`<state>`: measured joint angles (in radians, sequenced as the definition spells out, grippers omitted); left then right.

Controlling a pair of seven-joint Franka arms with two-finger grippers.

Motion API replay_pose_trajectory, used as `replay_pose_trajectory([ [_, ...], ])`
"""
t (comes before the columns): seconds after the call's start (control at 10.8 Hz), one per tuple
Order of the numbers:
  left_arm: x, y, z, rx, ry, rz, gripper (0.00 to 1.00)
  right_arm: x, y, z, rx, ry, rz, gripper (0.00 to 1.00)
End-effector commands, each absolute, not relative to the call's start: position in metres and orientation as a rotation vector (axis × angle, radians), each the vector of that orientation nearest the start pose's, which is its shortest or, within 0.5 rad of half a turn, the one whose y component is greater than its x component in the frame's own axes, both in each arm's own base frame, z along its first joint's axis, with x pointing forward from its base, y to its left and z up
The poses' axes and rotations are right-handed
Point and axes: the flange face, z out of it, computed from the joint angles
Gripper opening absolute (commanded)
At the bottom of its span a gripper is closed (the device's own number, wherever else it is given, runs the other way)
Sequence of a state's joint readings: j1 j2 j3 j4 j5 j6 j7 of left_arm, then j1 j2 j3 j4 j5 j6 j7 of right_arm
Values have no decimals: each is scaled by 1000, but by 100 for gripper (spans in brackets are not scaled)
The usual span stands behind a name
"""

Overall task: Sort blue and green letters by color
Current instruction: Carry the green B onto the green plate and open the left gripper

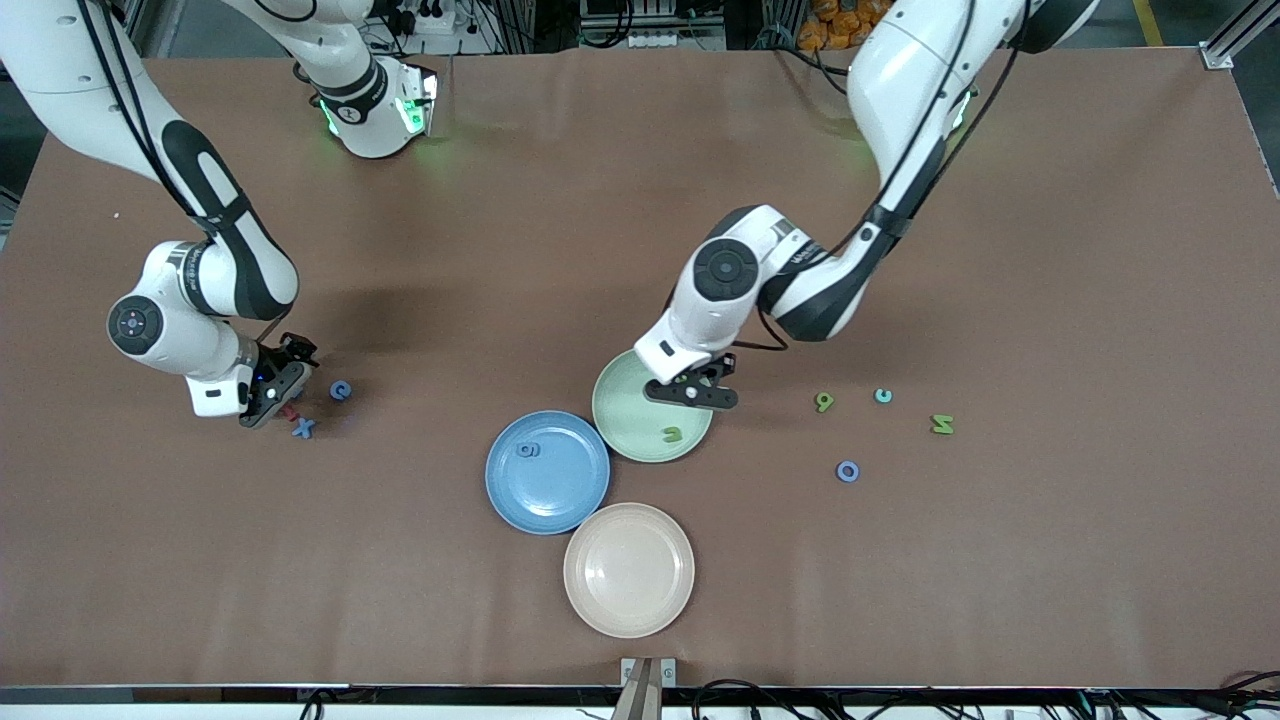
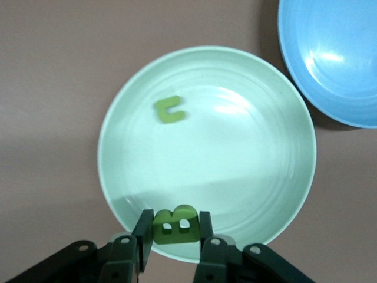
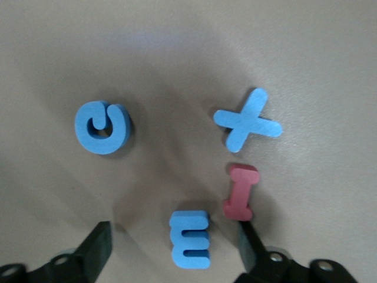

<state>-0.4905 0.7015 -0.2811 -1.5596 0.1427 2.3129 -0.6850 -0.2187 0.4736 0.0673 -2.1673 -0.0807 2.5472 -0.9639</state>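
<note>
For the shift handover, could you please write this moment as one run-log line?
left gripper: shut on green B, over green plate | right gripper: open, around blue E | blue plate: one blue letter

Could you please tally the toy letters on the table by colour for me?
Blue letters: 5
Green letters: 4
Teal letter: 1
Red letter: 1
Total: 11

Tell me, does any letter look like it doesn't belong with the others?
Yes. A red letter I lies among the blue E, X and G under the open right gripper. It's neither blue nor green, so it fits neither color group.
</note>
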Motion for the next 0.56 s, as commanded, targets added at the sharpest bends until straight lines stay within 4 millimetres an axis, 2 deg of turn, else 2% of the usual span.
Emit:
replay_pose_trajectory([
  [0.0, 540, -478, 237, -3243, 77, -36, 99, 545, -92, 167, -2773, -1391, 114, 0],
  [0.19, 552, -469, 255, -3253, 59, -74, 100, 546, -92, 167, -2774, -1387, 113, 0],
  [0.28, 568, -447, 263, -3249, 11, -97, 100, 546, -92, 168, -2775, -1384, 111, 0],
  [0.47, 590, -398, 298, -3194, 166, -100, 100, 558, -93, 181, -2785, -1397, 87, 0],
])
